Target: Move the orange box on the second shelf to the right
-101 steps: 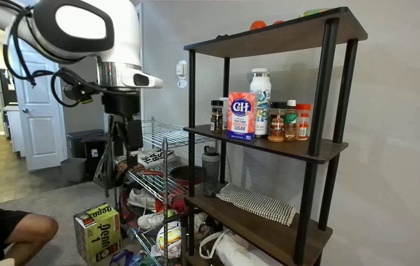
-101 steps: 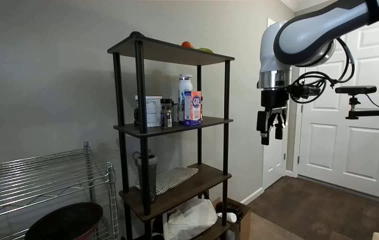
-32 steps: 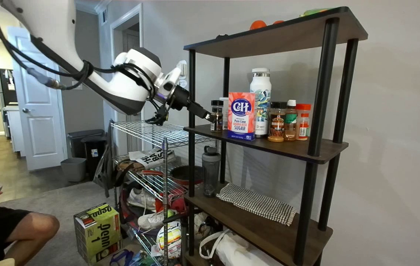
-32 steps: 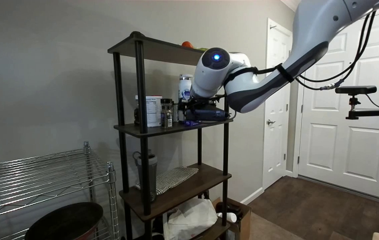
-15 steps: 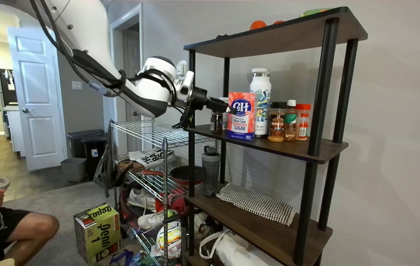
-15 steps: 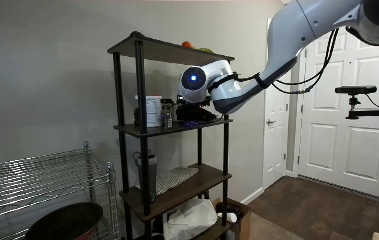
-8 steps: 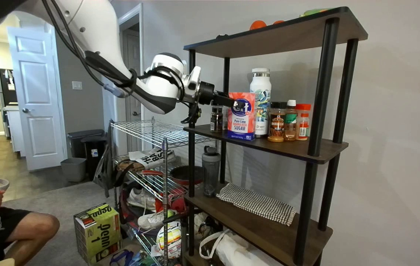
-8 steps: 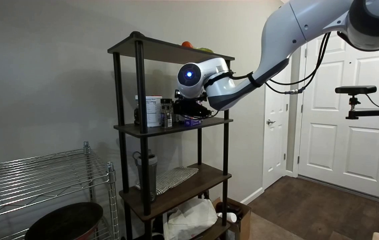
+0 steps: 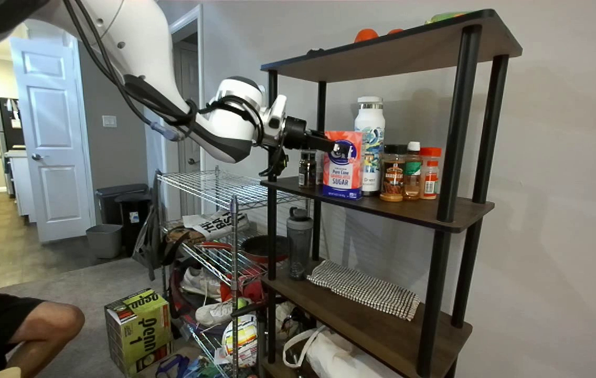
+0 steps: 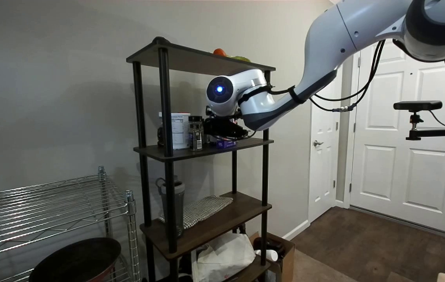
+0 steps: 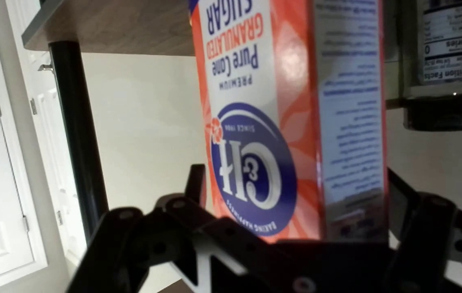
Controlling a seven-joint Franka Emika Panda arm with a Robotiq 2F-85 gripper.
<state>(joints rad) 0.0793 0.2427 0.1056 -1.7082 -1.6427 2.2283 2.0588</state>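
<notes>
"About the tool (image 11: 295, 173): spread or clenched?"

"Spread. Straddles the orange box (image 9: 343, 170) with fingers (image 11: 195, 183) set to either side of it. Looks clear of the printed front in the wrist view; can't judge contact on the hidden back."

"And seen from outside?"

"Covers part of the lettering with a dark fingertip (image 9: 340, 149) in an exterior view. Also blocks most of the box, together with the arm (image 10: 326, 47), in an exterior view, leaving little but the blue base in sight."

"Where to find that box, then?"

"Upright on the second shelf (image 9: 403, 208), near the front edge. Right of the picture's middle in an exterior view, just beside a white bottle (image 9: 371, 142) and partly in front of it. Taller than the jars, shorter than the bottle."

"Any neighbours worth naming?"

"Name a dark-lidded jar (image 9: 307, 170) left of the box; right of the bottle, an orange-brown spice jar (image 9: 392, 176), a green-labelled bottle (image 9: 412, 173) and red-lidded jars (image 9: 429, 181)."

"And below?"

"Look for a grey shaker (image 9: 299, 244) and a checked cloth (image 9: 363, 289) on the lower board (image 9: 361, 320)."
</notes>
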